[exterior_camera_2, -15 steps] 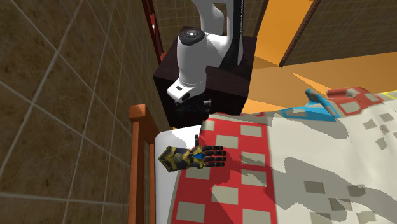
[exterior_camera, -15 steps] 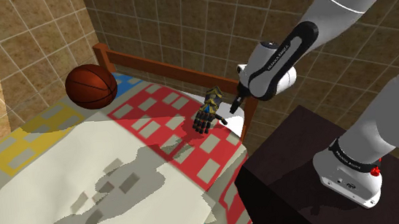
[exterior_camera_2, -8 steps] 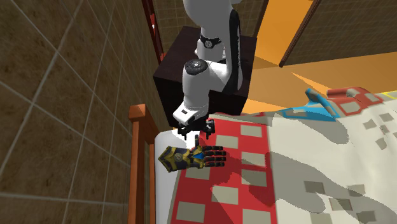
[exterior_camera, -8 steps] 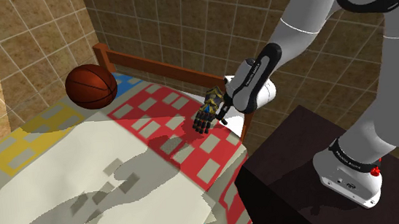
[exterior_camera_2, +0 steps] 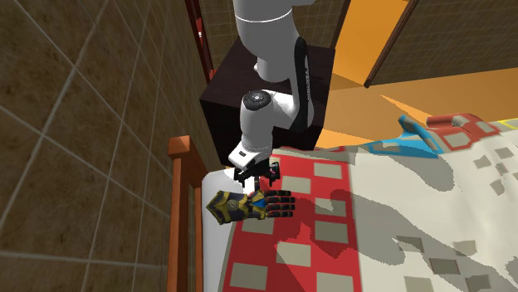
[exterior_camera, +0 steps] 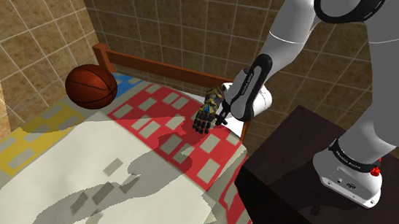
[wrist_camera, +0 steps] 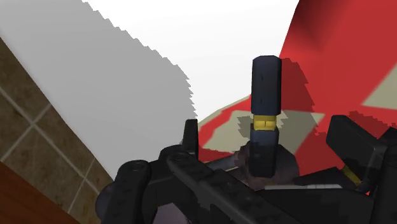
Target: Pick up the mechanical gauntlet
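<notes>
Gauntlet: we see the mechanical gauntlet lying flat at the bed corner nearest the stand. Its cuff is on a white strip and its fingers are on the red quilt.
Claw: the gripper is low, just beside the gauntlet on the stand side. Its fingers are spread apart in the 2nd ext. view w/ nothing between them, and we see no contact.
Wrist view: one black gauntlet finger w/ a yellow band stands close ahead. The dark shapes below it blend together, so we can't separate them.
Edges: the wooden rail runs just beside the cuff, on the 2nd ext. view's left, w/ the tiled wall past it. The stand sits close behind the corner.
Open room: the quilt and white sheet spread wide toward the shoulder view's left and near side.
Basketball: far left by the rail, well apart from the gauntlet.
Change: 1 s ago the gripper hung over the stand's edge. It has since come down beside the gauntlet, w/ only a small drop in the last 0.5 s. Gauntlet and ball are in the same spots, and the arm's shadow on the sheet has shifted.
</notes>
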Available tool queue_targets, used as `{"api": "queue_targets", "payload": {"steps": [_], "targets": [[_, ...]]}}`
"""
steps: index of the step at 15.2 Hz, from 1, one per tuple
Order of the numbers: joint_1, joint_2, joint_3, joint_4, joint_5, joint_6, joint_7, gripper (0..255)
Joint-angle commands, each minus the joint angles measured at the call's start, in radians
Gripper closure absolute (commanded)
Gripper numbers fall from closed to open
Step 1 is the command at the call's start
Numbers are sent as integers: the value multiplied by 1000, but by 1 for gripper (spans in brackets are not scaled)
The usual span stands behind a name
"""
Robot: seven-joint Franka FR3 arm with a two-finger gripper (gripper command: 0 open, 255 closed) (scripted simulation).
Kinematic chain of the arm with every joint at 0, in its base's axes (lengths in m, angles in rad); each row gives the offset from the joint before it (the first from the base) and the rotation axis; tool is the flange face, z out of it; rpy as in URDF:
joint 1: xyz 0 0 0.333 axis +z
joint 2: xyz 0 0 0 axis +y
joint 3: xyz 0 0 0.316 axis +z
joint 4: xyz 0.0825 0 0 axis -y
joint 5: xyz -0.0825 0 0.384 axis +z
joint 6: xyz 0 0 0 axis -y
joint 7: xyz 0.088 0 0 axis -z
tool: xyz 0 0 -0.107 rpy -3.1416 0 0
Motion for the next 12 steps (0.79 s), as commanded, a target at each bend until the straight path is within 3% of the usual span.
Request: {"api": "queue_targets", "payload": {"steps": [1,12], "targets": [[0,7,0,3,0,4,0,255],[3,-28,-1,-12,3,-15,1,255]]}}
